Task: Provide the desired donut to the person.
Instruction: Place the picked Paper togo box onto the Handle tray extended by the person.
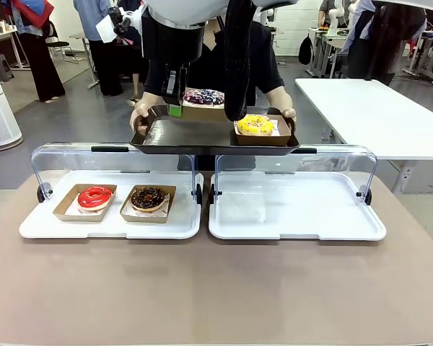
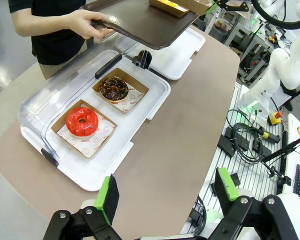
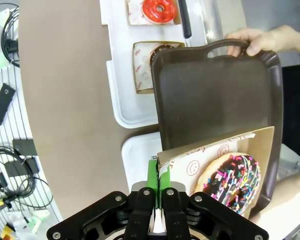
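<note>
The person [image 1: 267, 65] stands at the far side and holds a brown serving tray [image 1: 195, 135] by both handles. A yellow sprinkled donut [image 1: 256, 125] in its cardboard box lies on the tray's right part. My right gripper [image 3: 157, 172] is shut on the rim of a cardboard box with a chocolate donut with coloured sprinkles [image 3: 232, 182]; that box [image 1: 203, 96] hangs over the tray's far side. Above the near table edge, my left gripper [image 2: 166, 192] is open and holds nothing.
A white display tray [image 1: 108, 225] under a raised clear lid holds a red glazed donut [image 1: 94, 197] and a chocolate donut [image 1: 148, 198] in boxes. A second white display tray [image 1: 296, 216] lies to the right. A white table [image 1: 375, 115] stands behind on the right.
</note>
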Controlling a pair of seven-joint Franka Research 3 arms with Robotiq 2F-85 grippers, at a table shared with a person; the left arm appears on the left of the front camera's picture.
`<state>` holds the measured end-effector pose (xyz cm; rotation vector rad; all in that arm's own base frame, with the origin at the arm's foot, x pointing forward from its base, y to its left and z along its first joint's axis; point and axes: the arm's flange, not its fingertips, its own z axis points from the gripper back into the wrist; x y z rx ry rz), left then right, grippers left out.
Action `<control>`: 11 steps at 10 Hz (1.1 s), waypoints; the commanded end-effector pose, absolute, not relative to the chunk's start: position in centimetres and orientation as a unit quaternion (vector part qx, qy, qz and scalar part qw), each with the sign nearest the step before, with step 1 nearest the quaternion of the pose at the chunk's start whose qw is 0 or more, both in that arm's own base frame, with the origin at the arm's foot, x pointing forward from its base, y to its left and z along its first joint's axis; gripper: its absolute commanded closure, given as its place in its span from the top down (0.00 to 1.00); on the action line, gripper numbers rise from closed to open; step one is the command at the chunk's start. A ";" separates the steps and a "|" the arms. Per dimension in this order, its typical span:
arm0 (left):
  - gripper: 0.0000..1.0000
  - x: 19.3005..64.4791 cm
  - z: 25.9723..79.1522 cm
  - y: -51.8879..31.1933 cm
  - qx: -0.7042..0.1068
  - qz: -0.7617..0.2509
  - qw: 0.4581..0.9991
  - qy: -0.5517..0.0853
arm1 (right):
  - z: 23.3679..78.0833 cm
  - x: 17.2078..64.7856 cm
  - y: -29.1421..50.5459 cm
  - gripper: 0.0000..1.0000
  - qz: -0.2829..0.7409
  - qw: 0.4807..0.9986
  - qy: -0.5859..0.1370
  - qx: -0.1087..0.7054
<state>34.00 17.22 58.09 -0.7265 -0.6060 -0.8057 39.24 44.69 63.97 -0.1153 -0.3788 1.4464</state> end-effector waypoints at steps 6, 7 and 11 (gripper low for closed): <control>1.00 33.9 58.1 17.3 -0.342 -0.379 0.811 -0.287 | 63.1 40.8 47.6 0.01 0.656 0.739 -0.147 -0.044; 1.00 33.9 58.1 17.3 -0.342 -0.379 0.811 -0.287 | 62.2 41.8 48.6 0.01 0.646 0.750 -0.133 -0.035; 1.00 33.9 58.1 17.3 -0.342 -0.379 0.811 -0.287 | 60.7 45.8 50.6 0.01 0.614 0.778 -0.127 -0.027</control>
